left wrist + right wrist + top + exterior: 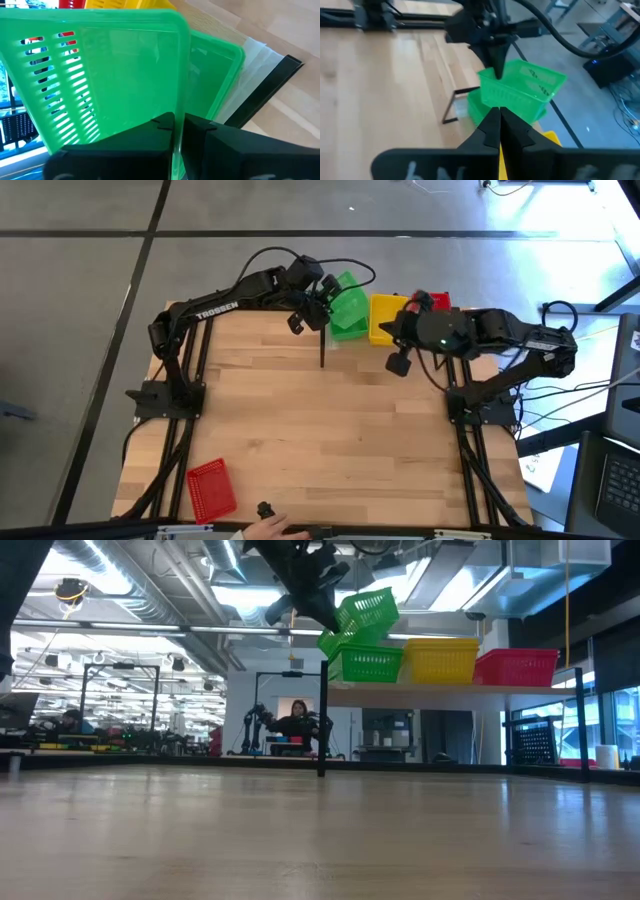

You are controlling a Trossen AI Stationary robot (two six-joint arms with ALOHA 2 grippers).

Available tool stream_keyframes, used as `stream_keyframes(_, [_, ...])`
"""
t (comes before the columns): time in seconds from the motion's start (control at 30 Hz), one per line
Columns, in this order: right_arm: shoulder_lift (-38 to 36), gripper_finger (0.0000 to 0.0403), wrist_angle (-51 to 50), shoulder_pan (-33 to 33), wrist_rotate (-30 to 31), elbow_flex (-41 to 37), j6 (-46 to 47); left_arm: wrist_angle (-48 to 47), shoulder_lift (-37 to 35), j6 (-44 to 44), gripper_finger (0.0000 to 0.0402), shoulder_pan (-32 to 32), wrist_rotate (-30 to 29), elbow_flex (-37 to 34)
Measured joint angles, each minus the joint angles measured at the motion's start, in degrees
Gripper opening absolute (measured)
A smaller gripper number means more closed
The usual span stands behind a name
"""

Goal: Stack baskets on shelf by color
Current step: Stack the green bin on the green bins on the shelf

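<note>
Because the left end effector is clamped on the rim of a tilted green basket, it hangs over the green one on the shelf, apparently to nest by colour, while the right end effector waits pinched together nearby.

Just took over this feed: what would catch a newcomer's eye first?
The left gripper holds a tilted green basket by its rim, above the green stack on the shelf. Beside it sit yellow baskets and red baskets. One lone red basket lies at the table's near edge.

red basket mostly hidden, person blurred
</note>
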Motion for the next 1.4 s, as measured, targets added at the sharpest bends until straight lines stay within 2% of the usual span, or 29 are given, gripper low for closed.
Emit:
stream_keyframes(0.17, [1.10, 0.0001, -0.02, -2.30, -0.03, 0.00, -0.88, 0.43, 0.00, -2.96, 0.0016, -0.45, -0.10, 0.00])
stream_keyframes(0.37, [1.13, 0.0001, 0.00, -2.52, -0.17, 0.00, -0.79, 0.61, 0.00, -3.26, 0.0045, -1.32, -4.79, 0.00])
stream_keyframes(0.57, [1.13, 0.0001, 0.02, -2.52, -0.15, 0.00, -0.61, 0.63, 0.00, -3.26, 0.0065, -1.35, -4.92, 0.00])
stream_keyframes(0.77, [1.13, 0.0001, 0.02, -2.52, -0.10, 0.00, -0.59, 0.63, 0.00, 0.45, 0.0066, -1.35, -4.98, 0.00])
stream_keyframes(0.9, [1.13, 0.0001, 0.04, -2.52, -0.11, 0.00, -0.59, 0.63, 0.00, 5.58, 0.0067, -1.07, -7.61, 0.00])
stream_keyframes(1.0, [1.13, 0.0001, 0.04, -2.52, -0.11, 0.00, -0.59, 0.63, 0.00, 6.23, 0.0067, -0.86, -8.74, 0.00])
stream_keyframes(1.2, [1.13, 0.0001, 0.04, -2.52, -0.07, 0.00, -0.68, 0.63, 0.00, 6.73, 0.0067, -0.94, -7.10, 0.00])
stream_keyframes(1.4, [1.13, 0.0001, 0.04, -2.52, -0.07, 0.00, -0.77, 0.77, 0.00, 9.19, 0.0067, -0.87, -8.73, 0.00])
